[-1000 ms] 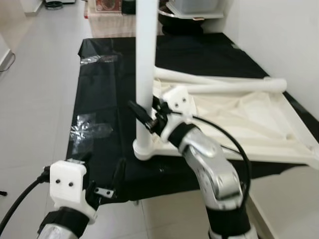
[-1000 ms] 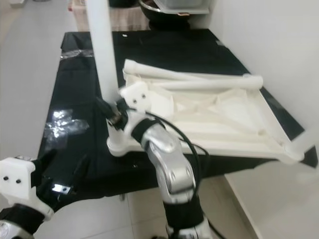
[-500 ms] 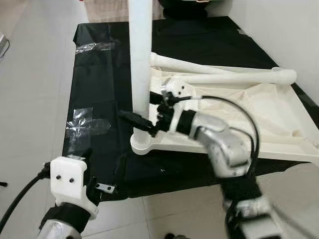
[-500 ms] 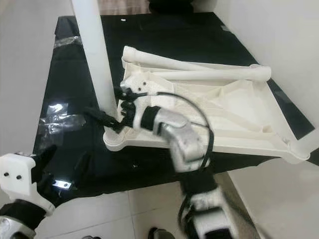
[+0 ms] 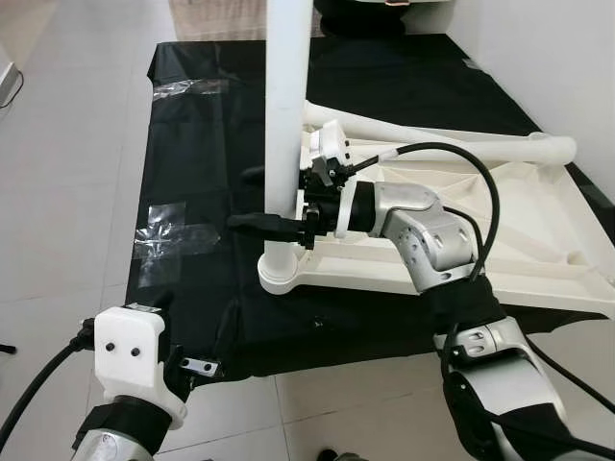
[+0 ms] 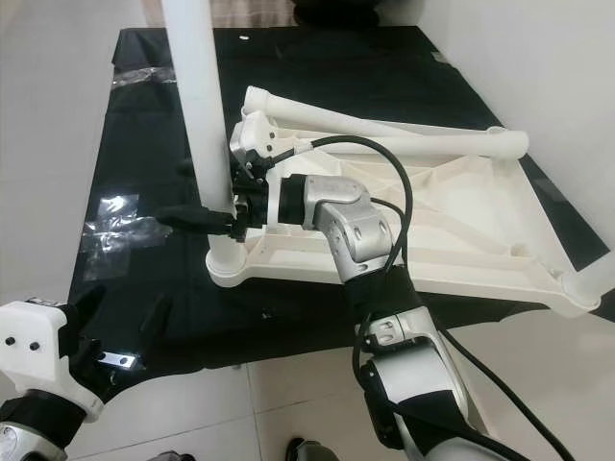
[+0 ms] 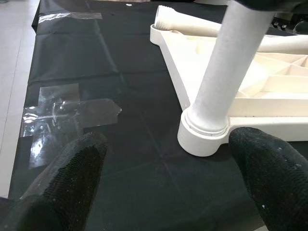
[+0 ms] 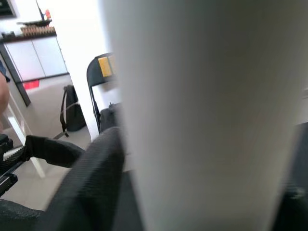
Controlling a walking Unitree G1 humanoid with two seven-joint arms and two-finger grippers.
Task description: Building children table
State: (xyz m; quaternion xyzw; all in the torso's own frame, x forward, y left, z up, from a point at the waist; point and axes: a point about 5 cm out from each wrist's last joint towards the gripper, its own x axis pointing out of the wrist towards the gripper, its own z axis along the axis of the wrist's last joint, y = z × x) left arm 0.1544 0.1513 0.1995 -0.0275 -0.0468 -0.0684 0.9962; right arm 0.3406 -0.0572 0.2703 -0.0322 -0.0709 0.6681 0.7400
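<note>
An upturned white children's table [image 5: 500, 226] lies on a black-covered bench [image 5: 202, 134]. One white leg [image 5: 286, 115] stands upright in the near-left corner socket [image 5: 281, 277]. My right gripper [image 5: 245, 199] reaches in level from the right, just above the socket. It is shut on that leg, one finger [image 6: 192, 216] on the near side and one behind. In the right wrist view the leg [image 8: 207, 120] sits against a finger [image 8: 91, 178]. Two more legs [image 5: 452, 149] lie loose along the table's far side. My left gripper [image 7: 168, 183] hovers open, holding nothing, off the bench's front-left corner.
Patches of clear tape [image 5: 173, 235] are stuck on the black cover left of the socket. A white wall [image 5: 548, 67] runs close along the right. Tiled floor [image 5: 67, 144] lies to the left and in front. Dark containers [image 5: 365, 14] stand at the bench's far end.
My right forearm has swung from below up to level and the wrist has turned around the upright leg, staying near the socket. The left gripper has kept its place.
</note>
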